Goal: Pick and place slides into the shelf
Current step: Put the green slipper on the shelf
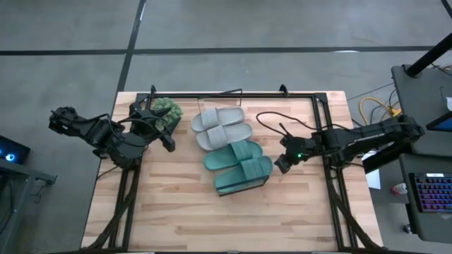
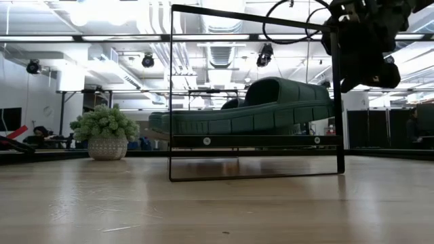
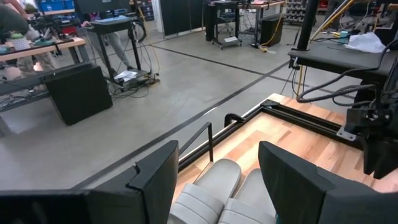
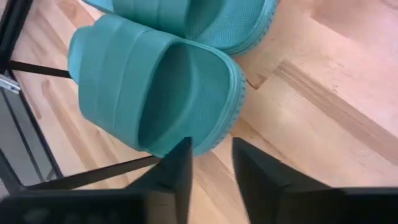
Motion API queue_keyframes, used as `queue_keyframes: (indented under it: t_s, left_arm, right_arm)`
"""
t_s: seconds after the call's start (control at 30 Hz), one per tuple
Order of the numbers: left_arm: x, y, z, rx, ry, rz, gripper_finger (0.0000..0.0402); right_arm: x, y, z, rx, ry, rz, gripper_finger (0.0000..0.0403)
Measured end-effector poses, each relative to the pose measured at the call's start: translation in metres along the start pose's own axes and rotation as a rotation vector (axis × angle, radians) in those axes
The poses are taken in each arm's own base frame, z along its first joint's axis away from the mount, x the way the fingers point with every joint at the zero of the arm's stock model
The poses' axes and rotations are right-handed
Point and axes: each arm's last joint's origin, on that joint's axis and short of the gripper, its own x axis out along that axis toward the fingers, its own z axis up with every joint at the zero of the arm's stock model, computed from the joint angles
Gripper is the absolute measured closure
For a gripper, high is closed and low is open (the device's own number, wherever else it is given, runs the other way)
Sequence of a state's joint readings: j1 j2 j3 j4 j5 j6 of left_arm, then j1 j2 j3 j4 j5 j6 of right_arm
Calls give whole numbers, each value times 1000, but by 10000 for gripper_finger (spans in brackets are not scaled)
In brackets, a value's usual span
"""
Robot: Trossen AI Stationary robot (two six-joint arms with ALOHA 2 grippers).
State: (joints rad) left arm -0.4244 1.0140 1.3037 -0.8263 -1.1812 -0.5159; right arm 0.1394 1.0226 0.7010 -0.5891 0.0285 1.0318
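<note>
The teal slides and grey slides lie side by side on the shelf, mid tabletop. They look light, rubbery and springy; the wide strap or the rim seems the surest hold. The right gripper hovers just beside the teal pair, fingers slightly parted and empty; the left gripper, near the plant, is open.

No text, label, brand, number or sign can be read in any view. The teal slides just ahead of the right gripper's fingers show only plain ribbed rubber, and the grey slides beyond the left gripper's fingers are unmarked. Papers on a far desk may carry print, but it is illegible.
</note>
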Motion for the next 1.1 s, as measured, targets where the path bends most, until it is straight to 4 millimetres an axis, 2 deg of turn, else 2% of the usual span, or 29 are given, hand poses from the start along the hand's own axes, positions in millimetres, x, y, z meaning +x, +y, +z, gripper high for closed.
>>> queue_keyframes:
  t_s: [0.23,0.37,0.5,0.7,1.0,1.1]
  left_arm:
    - [0,0,0,-1,-1,0,194]
    - [0,0,0,-4,0,-3,194]
    - [0,0,0,-5,2,-6,194]
    - [0,-1,0,-4,7,-14,194]
    - [0,-1,0,-3,11,-21,194]
    - [0,-1,0,-2,12,-21,194]
  right_arm:
    - [16,-2,-1,57,16,-79,193]
    - [24,-2,0,62,-3,-112,168]
    - [31,2,2,59,-18,-91,165]
    - [40,3,2,78,-4,-100,202]
    - [40,3,1,145,12,-86,338]
    - [40,5,-1,173,17,-82,370]
